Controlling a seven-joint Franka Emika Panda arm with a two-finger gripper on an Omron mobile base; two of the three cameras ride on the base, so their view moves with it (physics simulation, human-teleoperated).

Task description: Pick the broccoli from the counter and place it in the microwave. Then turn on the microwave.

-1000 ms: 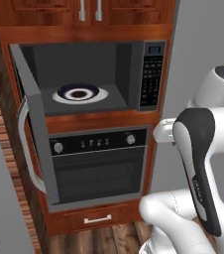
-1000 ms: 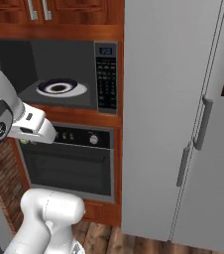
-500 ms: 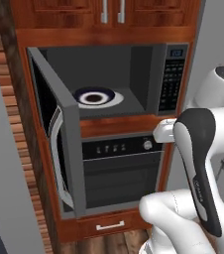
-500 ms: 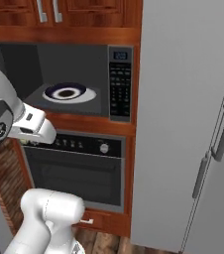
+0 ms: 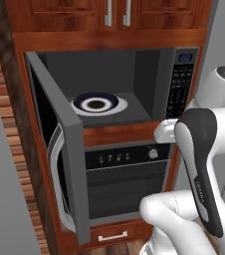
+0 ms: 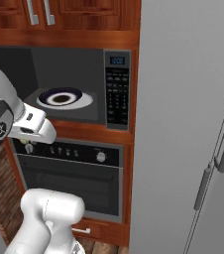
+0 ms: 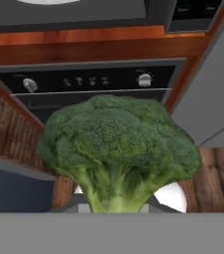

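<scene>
Holding the broccoli (image 7: 118, 149) in my claw, I see its dark-green crown spread across the hand view with the pale stem pointing down toward my fingers, which are closed on it out of sight beneath the floret. Beyond it lies the black oven (image 7: 91, 84) panel with its knobs. Above that oven sits the microwave (image 5: 184, 79), its door (image 5: 64, 164) swung wide open to the left. Inside, a round plate with a dark ring (image 5: 98, 103) rests on the grey floor of the cavity. My white arm rises in front of the oven, below the keypad (image 6: 117, 94). A tall grey refrigerator (image 6: 193, 124) stands just right of the wooden cabinet.
</scene>
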